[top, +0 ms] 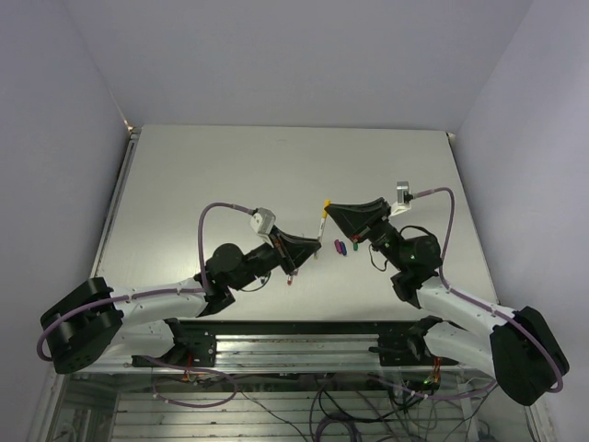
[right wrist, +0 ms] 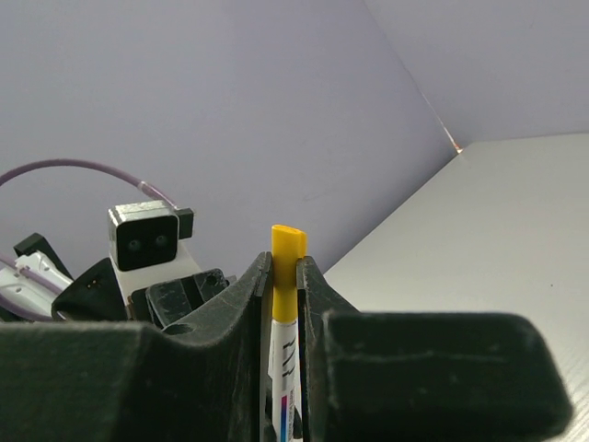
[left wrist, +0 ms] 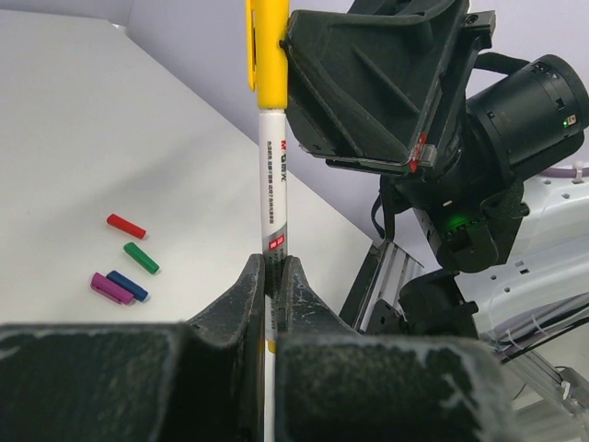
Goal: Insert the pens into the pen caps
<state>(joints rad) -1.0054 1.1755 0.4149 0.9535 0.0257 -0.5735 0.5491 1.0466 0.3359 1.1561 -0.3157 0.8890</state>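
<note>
Clamping the thin white marker pen (left wrist: 274,193), the left hand (left wrist: 273,273) faces the right hand (right wrist: 283,269), clamped on the stubby yellow plastic cap (right wrist: 286,253) at the pen's end. Four small coloured caps (left wrist: 127,284) lie on the worktop (left wrist: 83,120) below.

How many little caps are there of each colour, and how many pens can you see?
red cap: 1
green cap: 1
blue cap: 1
magenta cap: 1
yellow cap: 1
pen: 3
Total: 8 things, 5 caps and 3 pens.
</note>
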